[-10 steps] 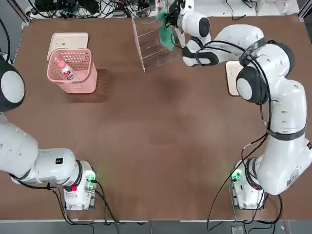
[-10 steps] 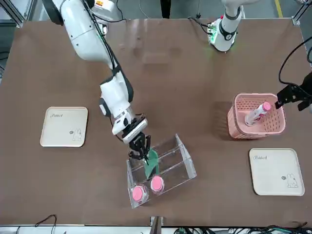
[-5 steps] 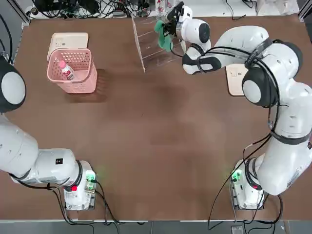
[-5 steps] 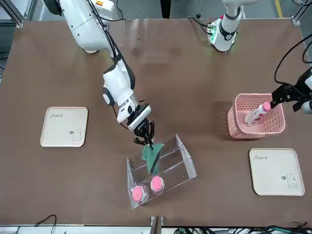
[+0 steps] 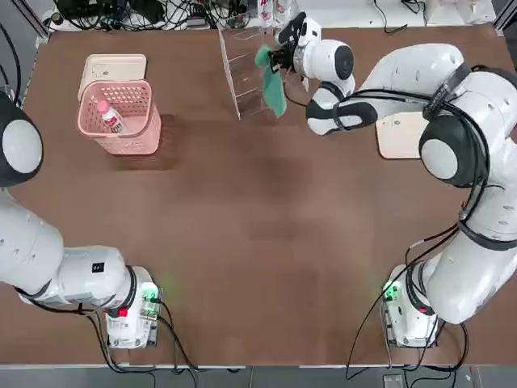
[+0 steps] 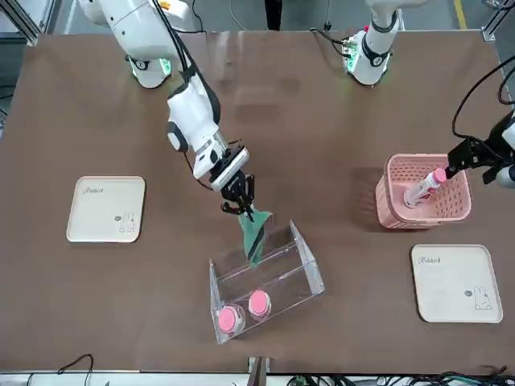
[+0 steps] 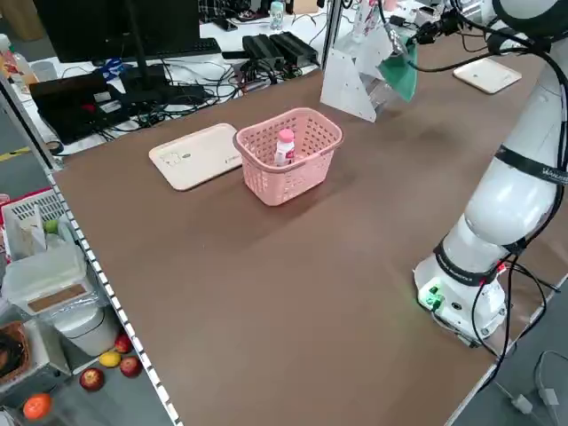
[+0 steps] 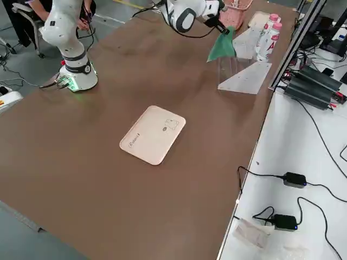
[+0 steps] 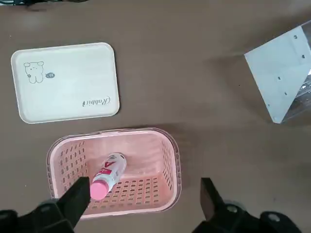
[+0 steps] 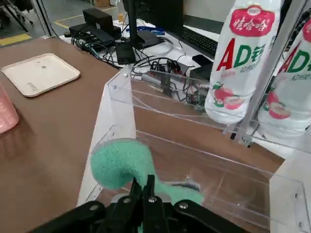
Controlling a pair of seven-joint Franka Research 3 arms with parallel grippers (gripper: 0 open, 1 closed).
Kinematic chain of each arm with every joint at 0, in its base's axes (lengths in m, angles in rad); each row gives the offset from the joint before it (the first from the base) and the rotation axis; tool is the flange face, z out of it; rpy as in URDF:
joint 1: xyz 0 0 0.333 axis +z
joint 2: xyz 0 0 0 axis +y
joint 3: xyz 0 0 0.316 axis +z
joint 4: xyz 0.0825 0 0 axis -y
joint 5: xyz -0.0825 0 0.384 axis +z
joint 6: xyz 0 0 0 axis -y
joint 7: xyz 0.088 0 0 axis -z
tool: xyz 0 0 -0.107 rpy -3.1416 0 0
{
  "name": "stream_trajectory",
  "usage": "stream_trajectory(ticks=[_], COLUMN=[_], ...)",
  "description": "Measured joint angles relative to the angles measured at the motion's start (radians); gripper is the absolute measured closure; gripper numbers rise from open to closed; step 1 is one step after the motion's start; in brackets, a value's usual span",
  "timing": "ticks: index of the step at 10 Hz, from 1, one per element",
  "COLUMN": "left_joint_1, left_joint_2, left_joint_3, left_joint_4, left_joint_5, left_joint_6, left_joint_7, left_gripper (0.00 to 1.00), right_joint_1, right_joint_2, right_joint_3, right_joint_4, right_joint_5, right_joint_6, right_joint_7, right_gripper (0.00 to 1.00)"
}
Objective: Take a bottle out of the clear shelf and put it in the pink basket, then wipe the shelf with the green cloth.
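Overhead, the right gripper (image 5: pixel 279 57) is seen at the near edge of the clear shelf (image 5: pixel 246 77), its fingers pinched shut on the green cloth (image 5: pixel 273 87), which hangs down over the shelf's front; the bottle (image 5: pixel 107 116) is already lying in the pink basket (image 5: pixel 121 118), beside a cream tray (image 5: pixel 113 65). From the front, the cloth (image 6: pixel 254 232) is shown dangling from a top corner, its lower end just at the shelf's upper edge (image 6: pixel 299 236), while two remaining bottles (image 6: pixel 244 311) are stood on the highest tier. In the left wrist view, the left gripper (image 9: pixel 143 204) is held above the basket (image 9: pixel 173 165) with fingers spread wide and nothing held. In the right wrist view, the cloth (image 10: pixel 121 162) is bunched in front of the tiers. Since only a corner is gripped, the cloth could probably slip out or merely brush the acrylic, and a firm push might shift the light shelf or topple the standing bottles.
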State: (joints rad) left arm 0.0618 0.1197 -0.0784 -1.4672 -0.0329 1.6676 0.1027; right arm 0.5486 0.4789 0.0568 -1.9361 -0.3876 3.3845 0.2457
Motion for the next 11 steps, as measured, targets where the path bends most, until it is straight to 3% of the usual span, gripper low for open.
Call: stream_trajectory(ticks=[2,5,11], left_joint_1=[-0.001,-0.001,-0.002], left_joint_2=[0.0,0.0,-0.003], left_joint_3=[0.0,-0.001,-0.004], left_joint_4=[0.0,0.0,0.004], left_joint_5=[0.0,0.0,0.0], left_joint_6=[0.0,0.0,-0.003], left_joint_7=[0.0,0.0,0.0], left_gripper=[0.0,0.0,0.0], right_joint_1=[-0.02,-0.119,-0.119], right_joint_2=[-0.003,0.016,0.209], right_joint_3=[-0.003,-0.008,-0.01], right_joint_4=[-0.014,0.008,0.221], right_joint_5=[-0.109,-0.315,-0.342], right_joint_6=[0.015,0.097,0.104], right_joint_7=[-0.007,-0.011,-0.035], right_gripper=[0.97,0.97,0.97])
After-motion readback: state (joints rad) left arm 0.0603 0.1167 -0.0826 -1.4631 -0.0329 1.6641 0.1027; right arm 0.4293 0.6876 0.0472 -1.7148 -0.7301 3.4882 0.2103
